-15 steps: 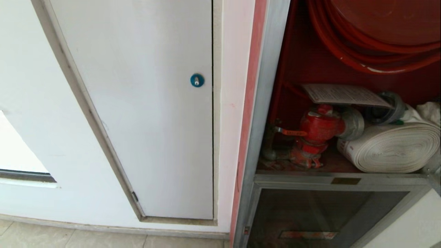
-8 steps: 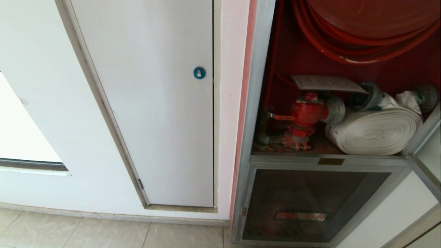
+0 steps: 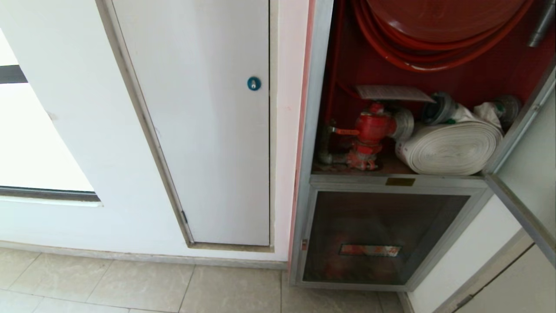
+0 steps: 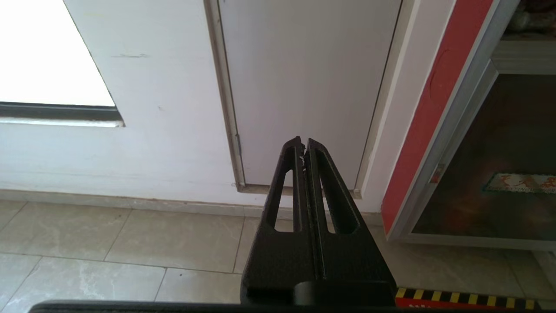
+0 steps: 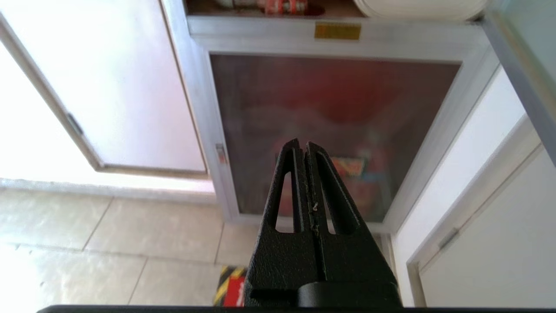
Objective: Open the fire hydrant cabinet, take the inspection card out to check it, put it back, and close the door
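Beige floor tiles [image 3: 143, 284] nearest, running to a white wall. Left pincer [image 4: 304, 145] and right pincer [image 5: 302, 148] both hang low above the tiles, fingers pressed together, holding nothing. White panel [image 3: 208, 130] with blue round lock [image 3: 254, 83] set in the wall at left. Fire hydrant cabinet [image 3: 319, 87] at right, its door [image 3: 525, 182] swung open toward the right edge. Lower glass panel [image 3: 382, 234] shut. Inside: red valve [image 3: 369, 130], rolled white hose [image 3: 451, 148], hose reel [image 3: 434, 26] above. Inspection card [image 3: 391, 92] lies flat atop the valve, deep in the cabinet.
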Controlling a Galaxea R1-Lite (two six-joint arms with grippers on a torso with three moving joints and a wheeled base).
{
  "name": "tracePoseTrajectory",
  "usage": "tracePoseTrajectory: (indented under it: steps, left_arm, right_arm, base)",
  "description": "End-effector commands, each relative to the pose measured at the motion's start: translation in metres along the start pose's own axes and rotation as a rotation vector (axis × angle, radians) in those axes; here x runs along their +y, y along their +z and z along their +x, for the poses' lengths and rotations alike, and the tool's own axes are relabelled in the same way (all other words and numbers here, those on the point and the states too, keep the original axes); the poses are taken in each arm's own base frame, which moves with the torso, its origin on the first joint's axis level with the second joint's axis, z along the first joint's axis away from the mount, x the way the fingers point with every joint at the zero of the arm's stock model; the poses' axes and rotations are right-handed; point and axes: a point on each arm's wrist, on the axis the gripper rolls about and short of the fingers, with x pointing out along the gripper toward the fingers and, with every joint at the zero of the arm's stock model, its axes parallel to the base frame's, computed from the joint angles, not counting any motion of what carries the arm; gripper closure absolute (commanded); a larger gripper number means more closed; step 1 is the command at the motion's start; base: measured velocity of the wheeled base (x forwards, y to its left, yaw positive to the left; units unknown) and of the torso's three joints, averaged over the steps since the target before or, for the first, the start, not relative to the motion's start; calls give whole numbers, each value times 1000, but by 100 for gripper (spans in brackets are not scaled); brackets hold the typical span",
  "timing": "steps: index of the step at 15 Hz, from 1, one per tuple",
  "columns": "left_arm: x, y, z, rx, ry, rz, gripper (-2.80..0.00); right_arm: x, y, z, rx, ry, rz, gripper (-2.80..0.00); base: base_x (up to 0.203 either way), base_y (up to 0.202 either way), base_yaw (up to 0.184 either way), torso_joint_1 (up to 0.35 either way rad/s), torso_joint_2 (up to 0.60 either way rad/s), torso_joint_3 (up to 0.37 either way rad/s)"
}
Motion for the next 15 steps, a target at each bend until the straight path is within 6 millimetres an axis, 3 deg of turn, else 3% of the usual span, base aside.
tracePoseTrajectory:
  steps: [1, 7, 15]
  left_arm:
    - [0, -6, 1, 21, 1, 0, 0]
    - [0, -6, 1, 21, 1, 0, 0]
    - [0, -6, 1, 21, 1, -1, 0]
  right_arm:
    - [0, 0, 0, 0, 1, 0, 0]
    - [0, 0, 0, 1, 1, -2, 0]
    - [0, 3, -1, -9, 0, 0, 0]
  base:
    - [-187, 0, -2, 2, 2, 2]
    - [-172, 0, 3, 1, 2, 2]
    - [0, 0, 0, 0, 0, 0]
